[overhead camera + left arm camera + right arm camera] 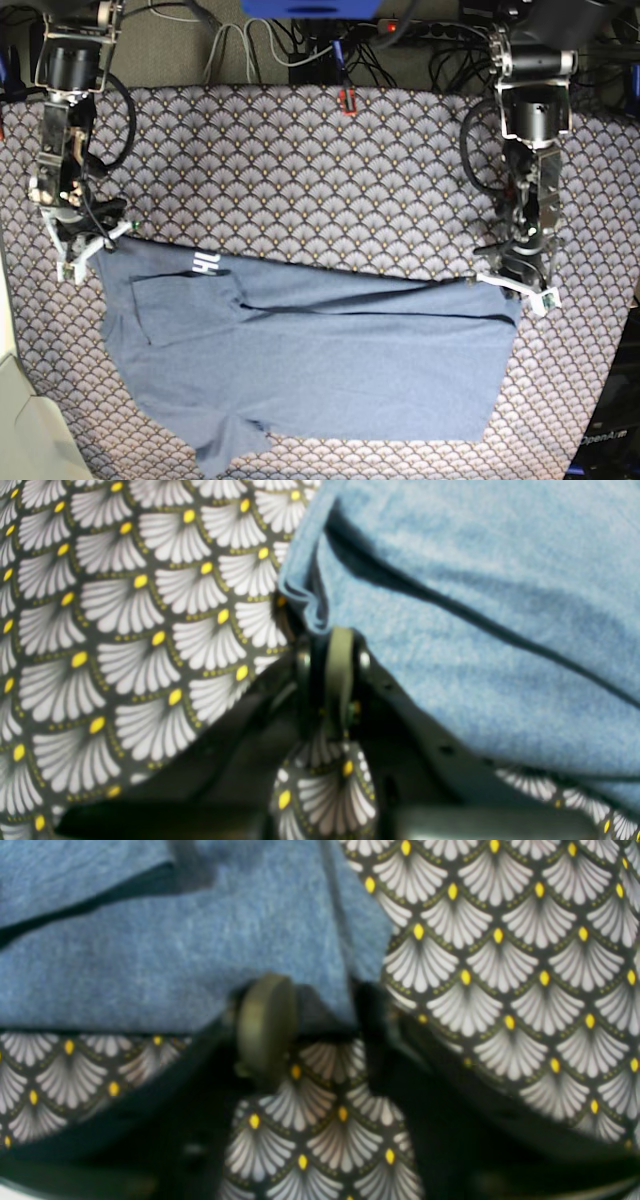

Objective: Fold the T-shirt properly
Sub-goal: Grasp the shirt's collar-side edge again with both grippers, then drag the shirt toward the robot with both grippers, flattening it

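Two grippers sit at the far corners of the slate-blue T-shirt, which lies spread across the near half of the scallop-patterned table cover, a strip of white lettering showing at its far left edge. On the scene's right, the left gripper is pinched tight on the shirt's bunched hem corner. On the left, the right gripper straddles the other corner with its jaws partly apart, fabric between them; it is not gripping yet.

Base looks down from overhead; both wrist views close, sharing the T-shirt.
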{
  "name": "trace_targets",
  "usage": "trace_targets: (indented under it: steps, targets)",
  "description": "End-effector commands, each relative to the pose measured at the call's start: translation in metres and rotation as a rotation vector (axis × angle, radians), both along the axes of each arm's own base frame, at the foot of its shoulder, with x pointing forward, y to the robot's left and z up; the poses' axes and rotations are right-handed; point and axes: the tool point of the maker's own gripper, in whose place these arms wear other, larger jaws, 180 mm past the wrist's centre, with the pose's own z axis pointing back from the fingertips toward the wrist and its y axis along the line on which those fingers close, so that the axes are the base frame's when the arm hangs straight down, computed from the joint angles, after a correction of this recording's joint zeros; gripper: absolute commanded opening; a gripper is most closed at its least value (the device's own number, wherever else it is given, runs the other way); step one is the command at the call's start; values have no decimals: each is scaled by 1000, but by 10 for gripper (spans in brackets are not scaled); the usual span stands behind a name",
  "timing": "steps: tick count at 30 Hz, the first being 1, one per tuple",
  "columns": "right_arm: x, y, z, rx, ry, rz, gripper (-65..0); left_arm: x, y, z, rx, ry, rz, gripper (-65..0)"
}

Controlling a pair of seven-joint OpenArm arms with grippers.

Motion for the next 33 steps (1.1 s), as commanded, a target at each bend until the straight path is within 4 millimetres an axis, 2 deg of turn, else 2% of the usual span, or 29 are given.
trace_targets:
  steps: [1,4,9,15,20,29,33]
  targets:
    - [7,-6,10,-11,-24,2,-523,13,7,23,26,-64,1,-619]
    - [6,-6,11,-13,-23,3,-650,8,6,26,34,-75,-7,-619]
    - [-4,-5,6,-19,-10,8,-650,4,8,37,57,-103,-17,-641]
    - [-17,-1,24,-63,-50,47,-650,-12,11,32,65,-57,-32,-644]
    - [-32,3,33,-89,-62,73,-650,-28,14,40,92,-50,-58,-644]
    - [-70,10,48,-154,-60,149,-650,-69,3,54,132,-29,-126,-644]
    - [-86,11,48,-168,-38,171,-650,-92,24,55,139,-20,-64,-644]
